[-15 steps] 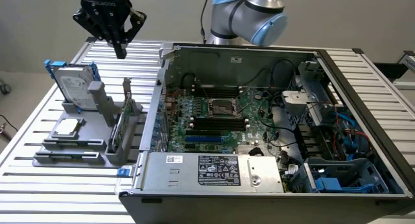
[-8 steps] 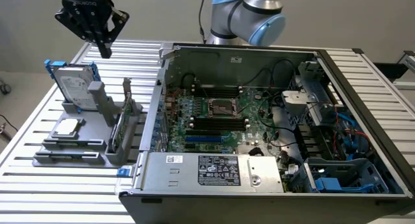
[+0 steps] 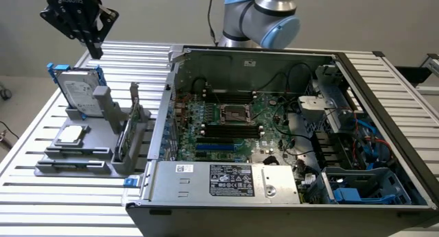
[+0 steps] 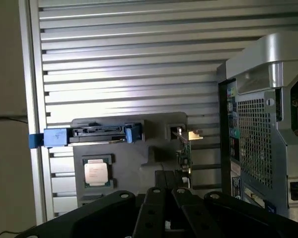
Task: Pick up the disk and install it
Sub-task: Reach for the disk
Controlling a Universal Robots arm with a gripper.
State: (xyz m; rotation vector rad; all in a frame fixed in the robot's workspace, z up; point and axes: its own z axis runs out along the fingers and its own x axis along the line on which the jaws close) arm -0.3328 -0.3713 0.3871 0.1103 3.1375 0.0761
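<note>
Disk point(image 3: 77, 91): one, upright in grey holder point(image 3: 75, 162).
Gripper point(image 3: 96, 53): one, above disk, closed, empty.
Clearance: free gap over disk's top edge.

One disk point(image 3: 79, 93), one processor chip point(image 3: 73, 135), one grey fixture point(image 3: 75, 162), one open computer case point(image 3: 274, 219), one robot arm point(image 3: 264, 18)

**Slatted counter, plain wall**

A silvery counter point(image 3: 61, 206) of ribbed aluminium slats spreads out from 6 o'clock, catching soft, even light. A bare, pale grey wall point(image 3: 158, 16) runs across 12 o'clock. Beige floor point(image 3: 17, 101) shows at 9 o'clock.
</note>
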